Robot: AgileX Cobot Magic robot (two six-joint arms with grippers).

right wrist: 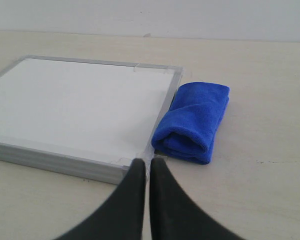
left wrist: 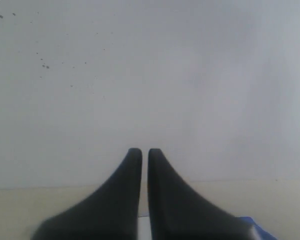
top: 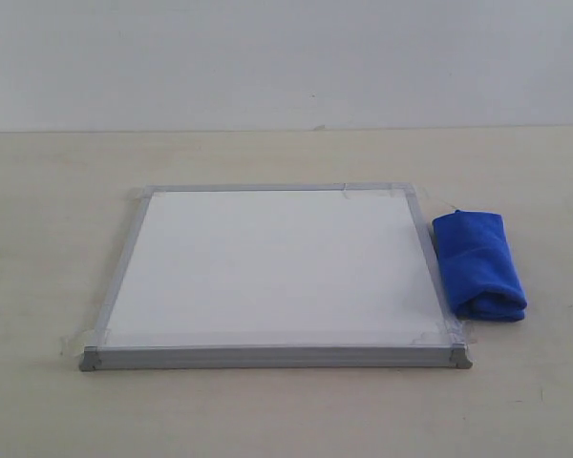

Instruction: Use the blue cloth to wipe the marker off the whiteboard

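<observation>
No marker line is seen on the whiteboard [top: 277, 267], the blue cloth [top: 477, 265] is laid just beside it, left gripper [left wrist: 145, 150] and right gripper [right wrist: 149, 161] are closed empty: wiping is judged done.

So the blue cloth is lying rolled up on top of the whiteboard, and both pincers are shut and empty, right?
Not quite: the blue cloth lies rolled up on the table beside the whiteboard, not on top of it, as the exterior view shows. The left pincer and right pincer are shut and empty.
</observation>
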